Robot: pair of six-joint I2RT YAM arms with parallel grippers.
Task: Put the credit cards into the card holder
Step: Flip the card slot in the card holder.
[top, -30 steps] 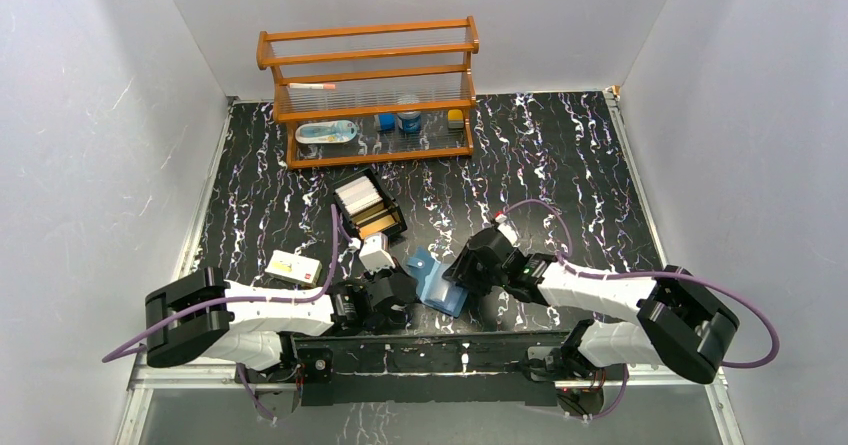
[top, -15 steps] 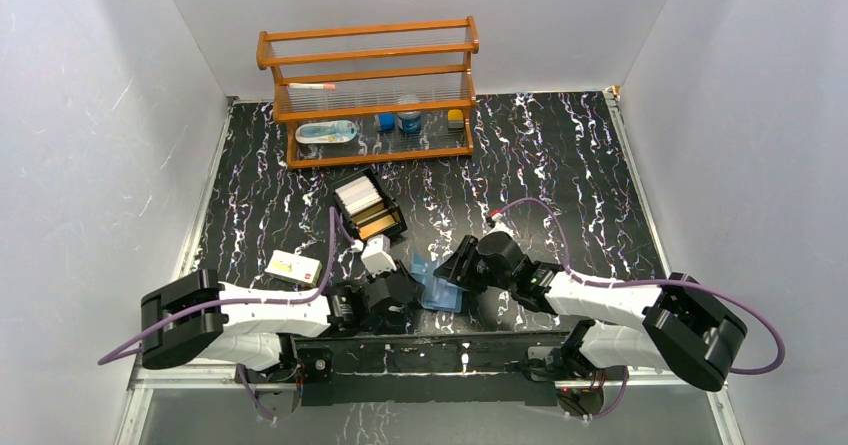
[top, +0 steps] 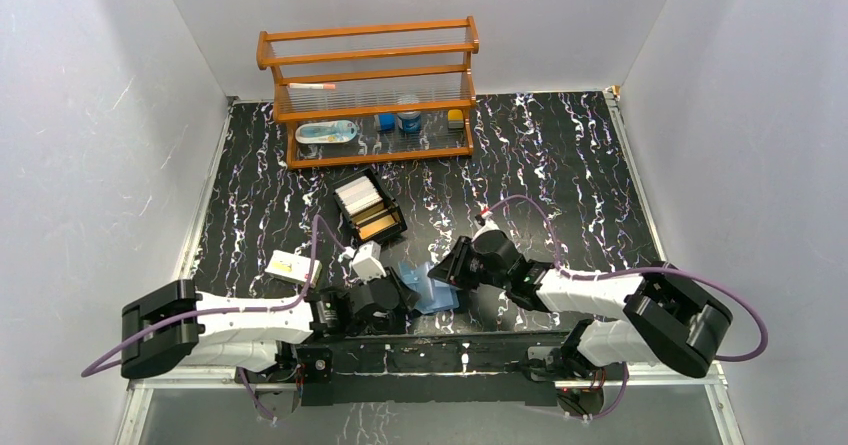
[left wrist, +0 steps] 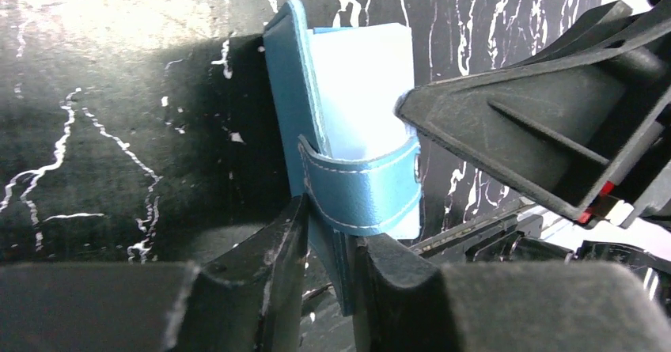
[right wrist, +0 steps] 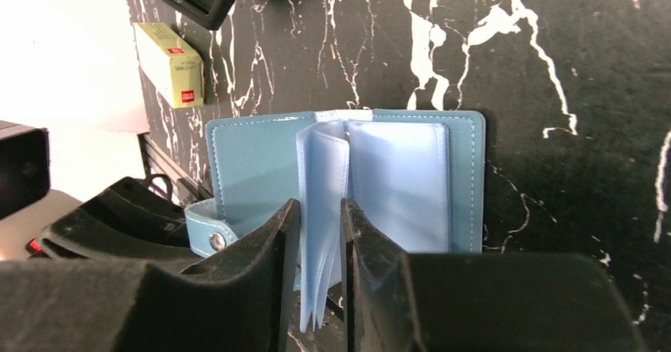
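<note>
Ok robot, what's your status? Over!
Left end effector straddles wallet cover, right end effector straddles its inner sleeves; grip unclear. Wallet open, sleeves look empty. Cards sit in black box.

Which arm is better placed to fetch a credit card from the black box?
Left, probably: the black box lies on its side, while the right gripper has sleeves of the card holder between its fingers.

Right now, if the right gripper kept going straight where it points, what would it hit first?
The card holder: its clear inner sleeves stand between the fingers of the right gripper, so it would probably press into the holder's fold almost at once, though depth is unclear.
</note>
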